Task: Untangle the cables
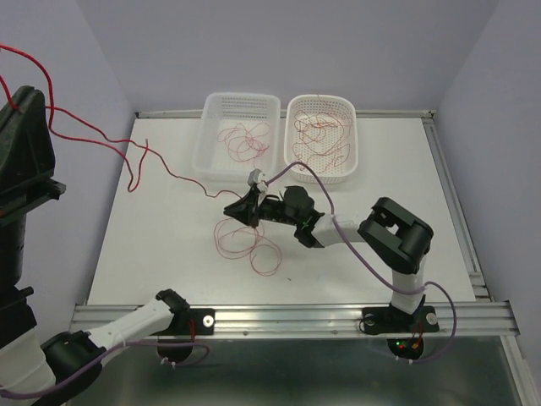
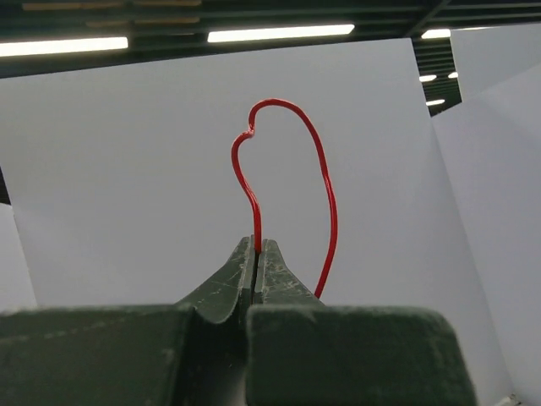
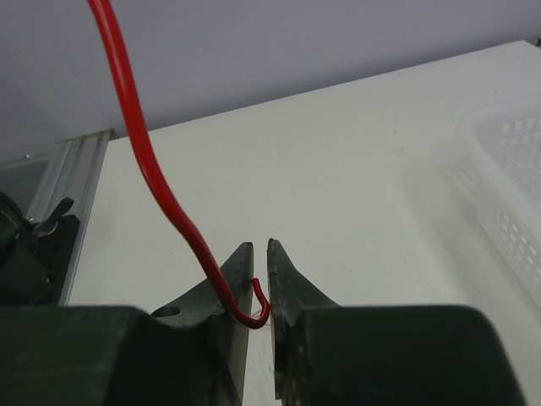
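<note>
The right end effector [image 3: 260, 254] hangs low over the middle of the white surface [image 1: 152, 245]. Its jaws are drawn narrow around a thin red flexible cable [image 3: 173, 203] whose hooked tip sits in the gap, though I cannot tell whether they truly pinch it. The left end effector [image 2: 256, 247], raised high at the left, is clamped tight on a red cable that loops up out of its tips. From that raised arm a long strand [image 1: 169, 173] runs across the left of the surface toward the right end effector. Just near of it lies a loose coil of red cable [image 1: 245, 241]. At the far edge stand two white perforated plastic baskets, the left basket [image 1: 200, 152] and the right basket [image 1: 353, 139], each holding red loops. I judge the task partly done: some cables look sorted, while the stretched strand and the coil remain.
</note>
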You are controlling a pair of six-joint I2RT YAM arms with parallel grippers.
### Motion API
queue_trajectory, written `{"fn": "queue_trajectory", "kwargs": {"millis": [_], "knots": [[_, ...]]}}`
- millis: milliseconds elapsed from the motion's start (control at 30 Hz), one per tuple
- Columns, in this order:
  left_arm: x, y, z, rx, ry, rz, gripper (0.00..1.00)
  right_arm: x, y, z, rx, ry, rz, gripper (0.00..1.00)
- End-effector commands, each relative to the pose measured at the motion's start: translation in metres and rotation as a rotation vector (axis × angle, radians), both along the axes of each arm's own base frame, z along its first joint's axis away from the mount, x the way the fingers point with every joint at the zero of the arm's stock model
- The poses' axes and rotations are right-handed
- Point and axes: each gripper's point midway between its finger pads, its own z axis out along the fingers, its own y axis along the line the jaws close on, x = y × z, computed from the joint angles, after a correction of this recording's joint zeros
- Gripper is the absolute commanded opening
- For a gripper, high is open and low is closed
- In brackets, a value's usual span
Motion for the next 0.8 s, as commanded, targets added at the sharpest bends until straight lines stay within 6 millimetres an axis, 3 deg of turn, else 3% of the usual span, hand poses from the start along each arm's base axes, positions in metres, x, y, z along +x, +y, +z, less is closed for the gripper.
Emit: {"fn": "queue_trajectory", "kwargs": {"millis": [0,33,67,100,200,233,267,333,533,767], "knots": [[0.034,-0.024,-0.014,0.043,0.036,0.025,0.00,-0.025,-0.007,0.059,0.108,-0.028,0.061,0.18],[0.045,-0.031,-0.023,0.059,0.061,0.030,0.00,-0.029,-0.009,0.064,0.116,-0.024,0.073,0.21],[0.050,-0.031,-0.027,0.063,0.075,0.046,0.00,-0.031,-0.010,0.068,0.112,-0.012,0.079,0.33],[0.054,-0.032,-0.031,0.069,0.080,0.056,0.00,-0.034,-0.014,0.080,0.126,-0.010,0.082,0.33],[0.065,-0.038,-0.045,0.088,0.111,0.068,0.00,-0.034,-0.021,0.085,0.104,0.015,0.049,0.33],[0.067,-0.040,-0.048,0.094,0.115,0.068,0.00,-0.033,-0.023,0.085,0.101,0.017,0.041,0.27],[0.072,-0.044,-0.055,0.104,0.131,0.067,0.00,-0.035,-0.025,0.085,0.097,0.023,0.038,0.09],[0.079,-0.050,-0.066,0.119,0.154,0.061,0.00,-0.036,-0.029,0.086,0.085,0.030,0.031,0.01],[0.109,-0.074,-0.097,0.183,0.232,0.063,0.00,-0.043,-0.034,0.090,0.073,0.036,0.042,0.01],[0.145,-0.116,-0.153,0.308,0.349,0.006,0.00,-0.034,-0.056,0.108,0.073,0.009,-0.076,0.01]]}}
